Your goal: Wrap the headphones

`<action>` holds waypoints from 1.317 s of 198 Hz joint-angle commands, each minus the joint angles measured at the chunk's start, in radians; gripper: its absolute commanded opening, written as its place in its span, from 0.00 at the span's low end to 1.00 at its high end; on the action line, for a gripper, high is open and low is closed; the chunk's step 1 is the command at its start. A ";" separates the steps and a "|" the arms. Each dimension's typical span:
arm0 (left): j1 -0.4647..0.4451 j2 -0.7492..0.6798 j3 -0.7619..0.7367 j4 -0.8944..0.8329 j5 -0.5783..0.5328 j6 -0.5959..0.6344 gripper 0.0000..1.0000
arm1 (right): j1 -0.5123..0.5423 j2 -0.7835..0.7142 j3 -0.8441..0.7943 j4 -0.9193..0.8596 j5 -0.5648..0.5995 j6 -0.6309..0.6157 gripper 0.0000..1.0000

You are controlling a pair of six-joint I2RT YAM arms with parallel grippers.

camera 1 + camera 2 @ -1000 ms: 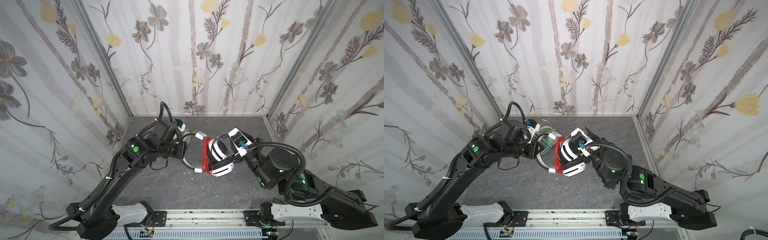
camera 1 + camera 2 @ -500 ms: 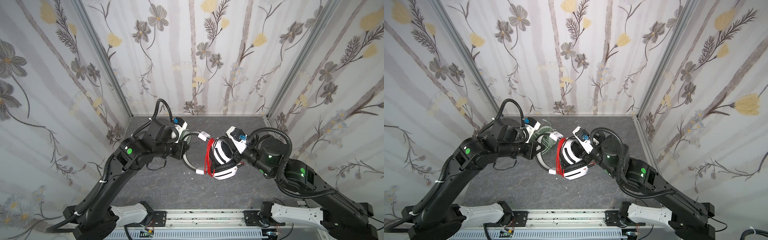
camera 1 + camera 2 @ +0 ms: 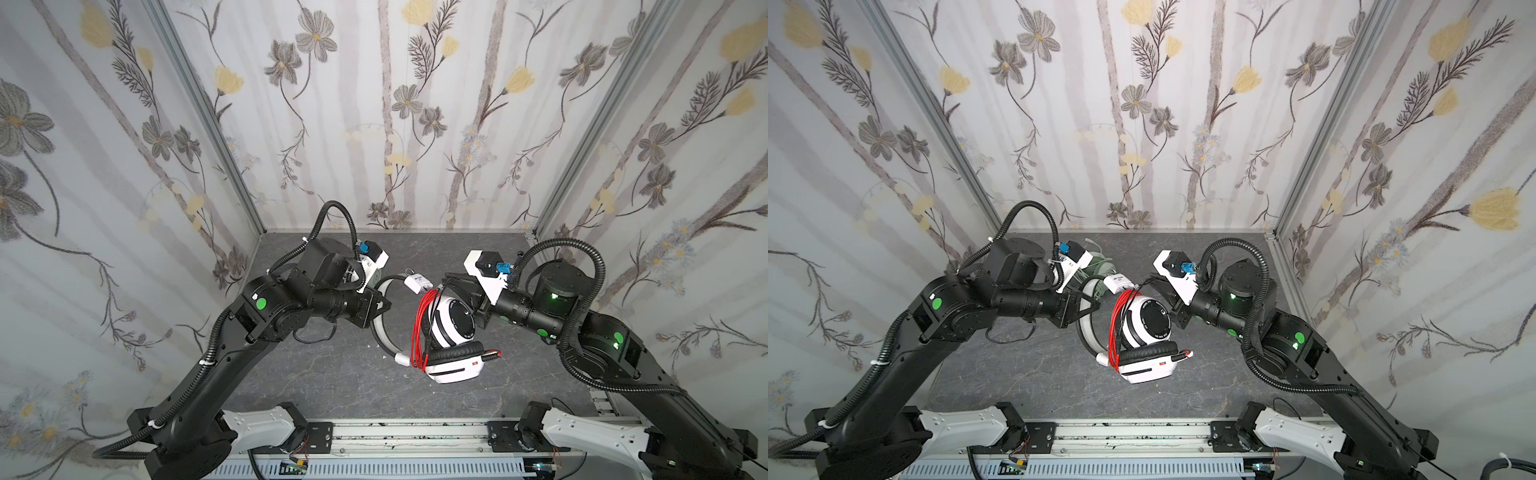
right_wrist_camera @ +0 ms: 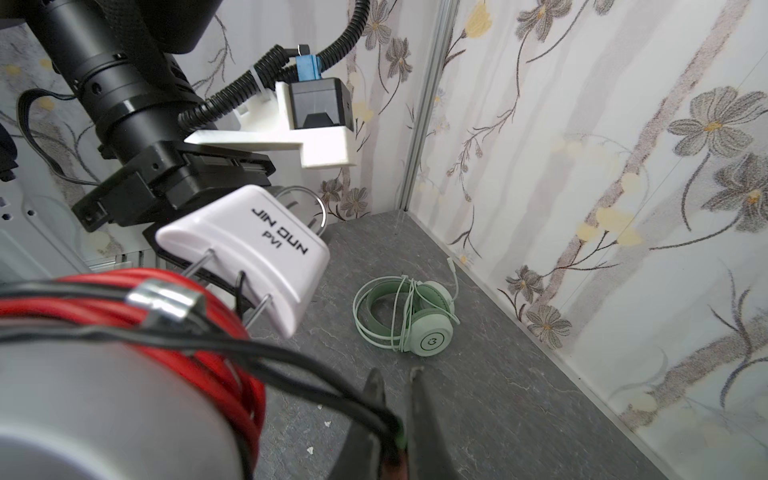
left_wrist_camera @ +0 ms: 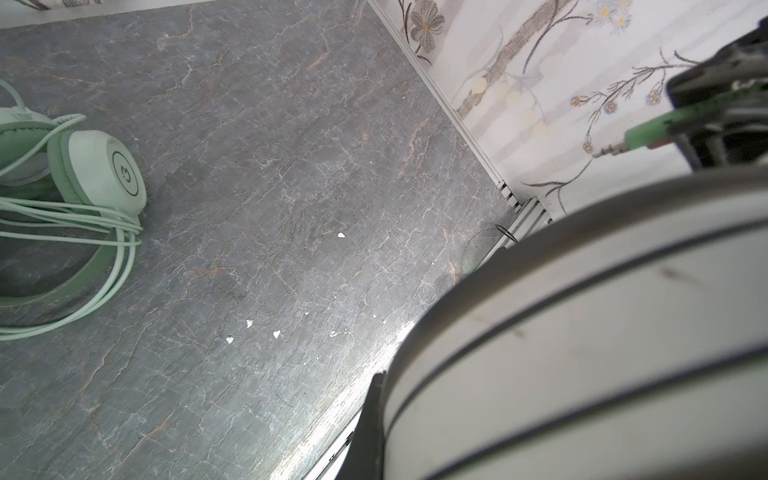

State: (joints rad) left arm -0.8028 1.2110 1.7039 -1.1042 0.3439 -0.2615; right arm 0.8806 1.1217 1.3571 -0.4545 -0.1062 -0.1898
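The left arm (image 3: 266, 303) is reaching in from the left with its forearm nearly level. The left claw (image 3: 385, 306) is clamping the headband (image 3: 379, 336) of the white headset (image 3: 453, 322). That band is filling the near corner of the left wrist view.

The right arm (image 3: 557, 291) is bending in from the right, its wrist also level. The right claw (image 4: 395, 374) is pinching the plug (image 5: 648, 131) at the end of a thin black lead (image 4: 291, 353). Its fingers are standing almost together, with green and red showing between them.

A white block (image 4: 245, 245) on the headband is reading "JIN DUN PV1". The green headset (image 4: 430, 336) is carrying a ringed mark like a 3 on its earcup. Lettering is running round the dark disc of the white headset's earcup, too small to read.

In both top views the white headset is sitting between the two claws. The red cord (image 3: 422, 328) is looping many times around it beside the upper earcup. The green headset is lying on the table (image 3: 332, 374) toward the back wall, behind the left wrist and well apart from the right claw. Its pale cord (image 5: 75, 216) is winding round the band.
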 commanded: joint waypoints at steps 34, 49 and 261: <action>-0.004 -0.034 0.007 0.139 0.122 -0.015 0.00 | -0.033 -0.013 -0.122 0.049 -0.241 0.086 0.00; -0.004 -0.033 0.015 0.142 0.122 -0.018 0.00 | -0.035 -0.031 -0.171 0.089 -0.314 0.113 0.00; 0.137 -0.022 -0.127 0.046 -0.257 -0.273 0.00 | -0.114 -0.382 -0.388 0.025 0.020 0.360 0.37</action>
State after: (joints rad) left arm -0.6674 1.1709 1.5837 -1.0412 0.1482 -0.4709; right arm 0.7704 0.7570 0.9195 -0.4053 -0.1543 0.1425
